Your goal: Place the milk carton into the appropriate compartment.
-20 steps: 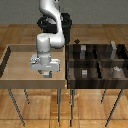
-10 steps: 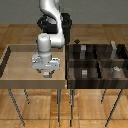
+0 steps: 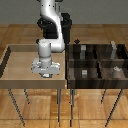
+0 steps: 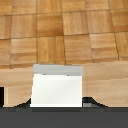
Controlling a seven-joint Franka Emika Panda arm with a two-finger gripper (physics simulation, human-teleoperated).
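Gripper (image 3: 46, 74) dropped lower into tan tray (image 3: 10, 75), milk carton (image 4: 56, 86) right under it btwn fingers, grip can't tell, divided tray (image 3: 95, 75) well off to its side.

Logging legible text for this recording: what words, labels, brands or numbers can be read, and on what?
None can be read. The milk carton shows plain white and grey faces in the wrist view. The dark four-cell tray and light tan tray carry no markings.
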